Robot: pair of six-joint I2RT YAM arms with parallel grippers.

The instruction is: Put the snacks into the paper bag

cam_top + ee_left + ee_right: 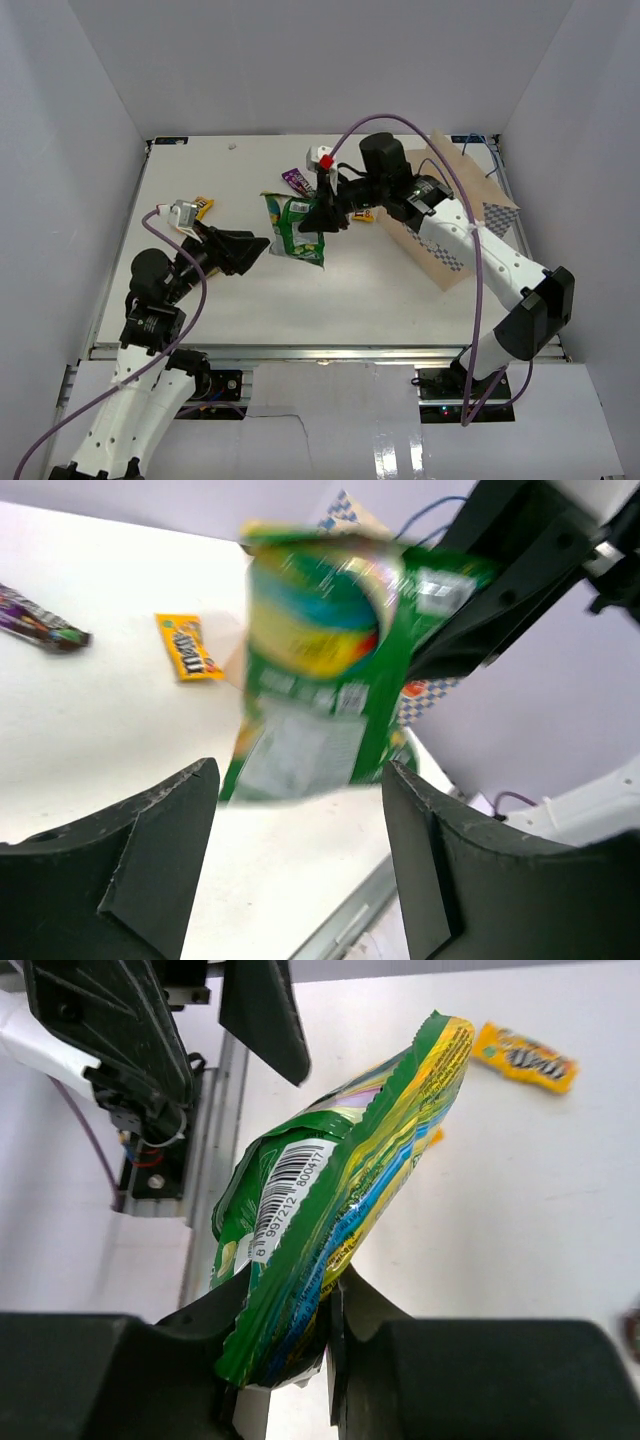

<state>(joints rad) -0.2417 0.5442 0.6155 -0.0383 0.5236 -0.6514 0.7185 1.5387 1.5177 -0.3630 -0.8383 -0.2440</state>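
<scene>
Right pincer (290, 1330) is clamped on one end of the green packet (330, 1220), holding it off the worktop (200, 300) between the arms. Left pincer (300, 810) is spread apart, empty. The packet looks light, floppy and slick, so I'd grip its flat seam. Paper bag (478, 185) is far right.

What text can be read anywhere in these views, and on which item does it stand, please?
"m&m's": yellow packet.
"997212 800417": beside the barcode on the green packet; first digits unclear.
Purple packet: print too blurred.
Green packet's other print: blurred too.
</scene>
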